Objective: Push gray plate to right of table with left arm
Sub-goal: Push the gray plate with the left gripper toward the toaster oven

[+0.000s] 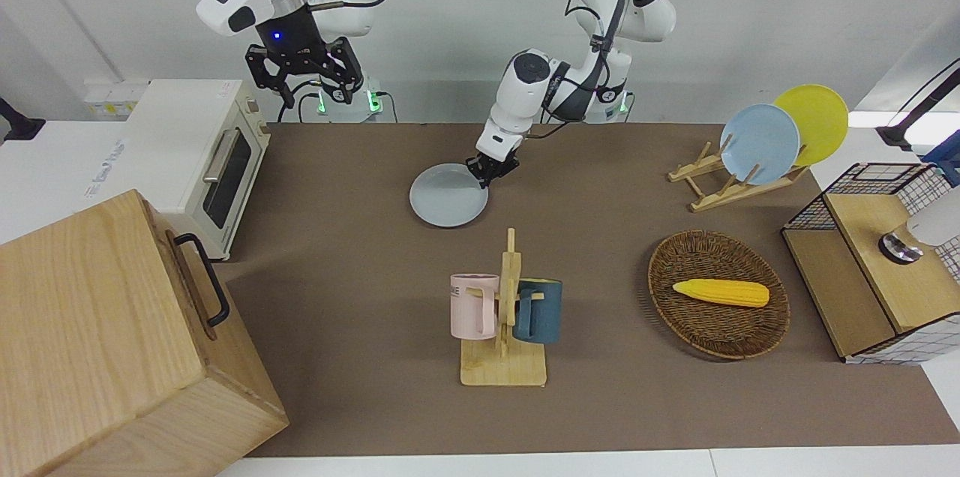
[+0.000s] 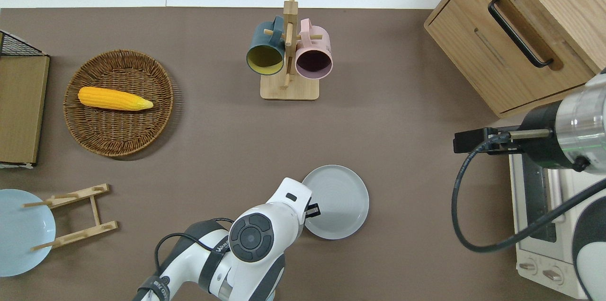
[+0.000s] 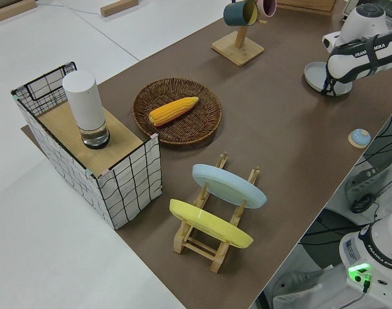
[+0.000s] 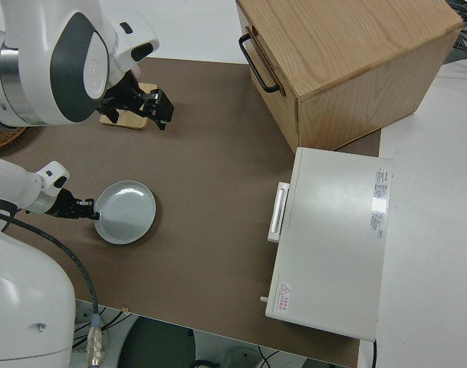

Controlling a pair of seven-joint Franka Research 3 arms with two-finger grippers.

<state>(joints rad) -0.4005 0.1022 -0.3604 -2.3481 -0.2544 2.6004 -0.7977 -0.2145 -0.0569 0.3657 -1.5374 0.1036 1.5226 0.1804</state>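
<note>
The gray plate (image 1: pixel 448 205) lies flat on the brown table (image 1: pixel 352 252), nearer to the robots than the mug rack; it also shows in the overhead view (image 2: pixel 338 201) and the right side view (image 4: pixel 126 212). My left gripper (image 1: pixel 486 172) is low at the table, shut, and its tip touches the plate's rim on the side toward the left arm's end; it also shows in the overhead view (image 2: pixel 312 209) and the right side view (image 4: pixel 81 208). My right gripper (image 1: pixel 313 93) is open, empty and parked.
A wooden mug rack (image 1: pixel 504 327) with a pink and a dark blue mug stands mid-table. A toaster oven (image 1: pixel 202 154) and a wooden cabinet (image 1: pixel 112 342) stand at the right arm's end. A basket with corn (image 1: pixel 718 293), a plate rack (image 1: pixel 735 177) and a wire crate (image 1: pixel 870 259) stand at the left arm's end.
</note>
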